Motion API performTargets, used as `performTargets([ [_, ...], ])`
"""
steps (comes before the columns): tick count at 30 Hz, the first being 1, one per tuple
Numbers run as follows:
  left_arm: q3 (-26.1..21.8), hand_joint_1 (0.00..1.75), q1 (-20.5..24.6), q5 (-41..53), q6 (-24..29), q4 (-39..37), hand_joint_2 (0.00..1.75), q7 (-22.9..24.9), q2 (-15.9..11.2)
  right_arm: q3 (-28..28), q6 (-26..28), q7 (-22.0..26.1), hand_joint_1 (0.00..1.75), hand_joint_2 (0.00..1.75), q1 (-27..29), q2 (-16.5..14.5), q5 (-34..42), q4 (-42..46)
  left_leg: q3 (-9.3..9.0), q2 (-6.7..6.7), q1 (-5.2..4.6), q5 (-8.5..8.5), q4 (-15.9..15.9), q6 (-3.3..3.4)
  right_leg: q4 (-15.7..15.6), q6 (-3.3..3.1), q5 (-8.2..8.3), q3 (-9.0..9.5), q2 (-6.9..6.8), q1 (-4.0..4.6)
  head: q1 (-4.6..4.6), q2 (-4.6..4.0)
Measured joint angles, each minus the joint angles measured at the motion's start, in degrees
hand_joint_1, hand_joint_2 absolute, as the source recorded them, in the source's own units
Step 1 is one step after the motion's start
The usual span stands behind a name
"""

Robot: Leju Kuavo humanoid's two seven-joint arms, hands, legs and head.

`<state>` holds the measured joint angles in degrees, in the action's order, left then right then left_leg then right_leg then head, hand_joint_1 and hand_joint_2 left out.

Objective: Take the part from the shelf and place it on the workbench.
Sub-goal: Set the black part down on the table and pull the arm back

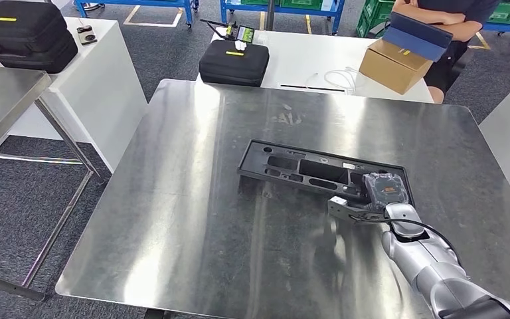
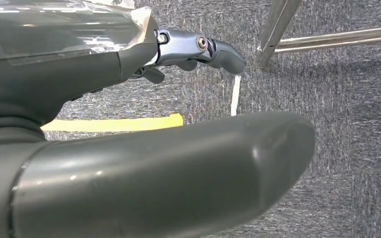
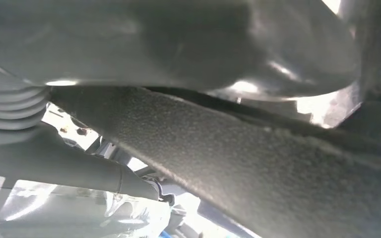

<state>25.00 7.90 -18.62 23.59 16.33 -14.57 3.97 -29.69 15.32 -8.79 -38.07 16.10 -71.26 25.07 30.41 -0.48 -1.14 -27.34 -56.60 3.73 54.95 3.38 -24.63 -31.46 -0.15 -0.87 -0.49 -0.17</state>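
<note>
Black part lying on the steel counter, right hand at its right end.

The left hand [image 2: 129,124] hangs over grey carpet floor [image 2: 347,124] beside a yellow tape strip [image 2: 114,123], fingers apart and holding nothing. On the counter [image 1: 172,219] the long black part [image 1: 305,169] lies tilted, near the middle. At its right end the right hand [image 1: 380,193] rests on it, and the right wrist view shows the thumb [image 3: 228,44] and fingers open around the part's textured edge.
</note>
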Motion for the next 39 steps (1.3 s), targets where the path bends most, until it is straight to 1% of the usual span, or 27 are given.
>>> performTargets([
  [6,0.1,0.00,0.0,0.1,-0.7,0.0,0.00,0.5,0.0,-0.5,-6.6,4.7,0.00,0.00,-0.9,0.9,-5.1,-0.1,-0.66,-0.01,0.04,-0.22,0.0,0.17,-0.2,-0.03,-0.26,0.72,0.00,0.03,0.00,-0.01],
  [11,0.2,0.00,0.1,0.1,-1.0,0.0,0.00,0.6,0.0,-2.7,-8.6,7.9,0.00,0.00,-1.1,1.7,-8.1,-0.4,-1.55,0.02,0.09,-0.71,0.0,0.25,-0.4,-0.20,-0.66,1.68,0.01,0.12,0.01,0.00],
  [16,0.2,0.00,0.2,0.0,-1.4,0.1,0.00,0.8,0.0,-3.9,-9.1,8.7,0.00,0.00,-1.2,2.1,-8.3,-0.6,-2.55,0.15,0.10,-1.29,0.0,0.34,-0.6,-0.10,-1.06,2.71,0.05,0.16,0.01,0.01],
  [25,0.2,0.00,0.8,0.0,-1.5,0.6,0.00,0.9,0.4,-4.5,-9.3,8.9,0.00,0.00,-1.1,2.6,-8.3,-0.6,-3.38,0.33,0.10,-1.88,0.0,0.63,-0.9,0.15,-1.48,3.66,0.18,0.16,0.01,-0.01],
  [35,0.5,0.00,1.1,0.2,-1.6,0.6,0.00,1.2,0.7,-4.5,-9.5,8.7,0.00,0.00,-0.5,3.1,-7.7,-0.8,-3.91,0.36,0.23,-2.25,0.0,0.88,-1.3,-0.12,-1.82,4.41,0.25,0.19,0.02,-0.01],
  [39,1.0,0.00,1.2,0.3,-1.8,0.6,0.00,1.6,0.7,-4.2,-12.4,10.9,0.00,0.00,-0.9,3.5,-6.3,-0.8,-4.35,0.45,0.24,-2.56,0.0,0.98,-1.5,-0.29,-2.02,4.92,0.27,0.24,0.02,-0.01],
])
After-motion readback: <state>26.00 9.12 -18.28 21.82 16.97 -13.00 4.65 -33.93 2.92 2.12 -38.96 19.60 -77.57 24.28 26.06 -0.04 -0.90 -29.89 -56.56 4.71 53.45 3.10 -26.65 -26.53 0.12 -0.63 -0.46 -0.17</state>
